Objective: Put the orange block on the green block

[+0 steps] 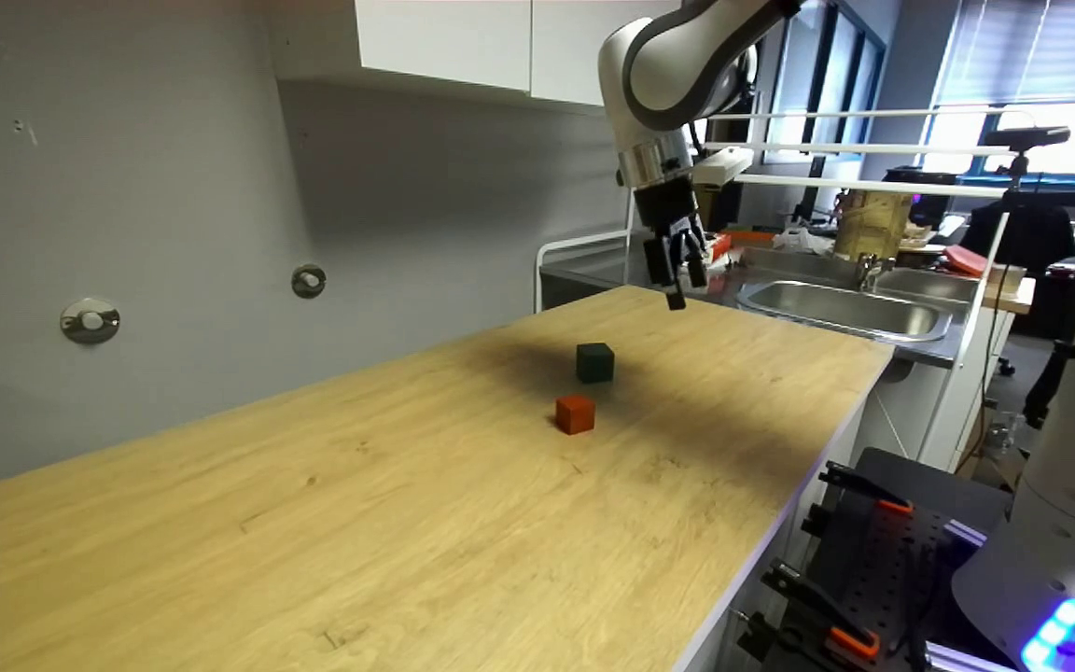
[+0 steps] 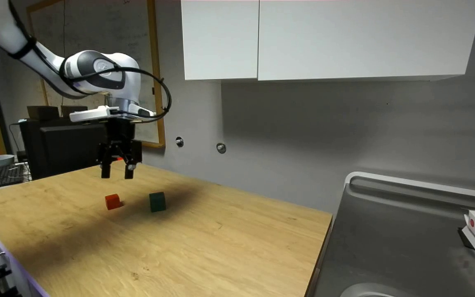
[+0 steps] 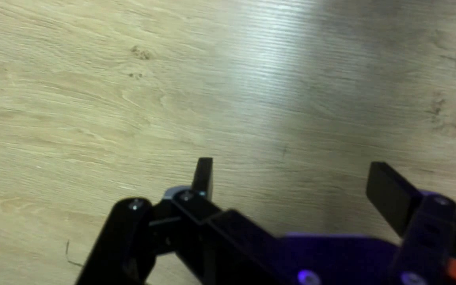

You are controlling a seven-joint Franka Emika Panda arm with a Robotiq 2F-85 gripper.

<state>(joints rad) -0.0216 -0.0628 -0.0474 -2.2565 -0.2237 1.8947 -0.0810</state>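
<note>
My gripper hangs higher than the green block, fingers spread wide, only tabletop showing between them. Near the green block yet apart from it, the orange block sits flat on one face, a cube whose edges look equal in length.

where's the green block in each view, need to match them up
In an exterior view: the green block is just right of and below the picture's middle, above the orange block.
In an exterior view: the green block is left of and below the middle, right of the orange block.
Wrist view: not in it.
Shared landmark: the gripper, open, shows in all three.
</note>
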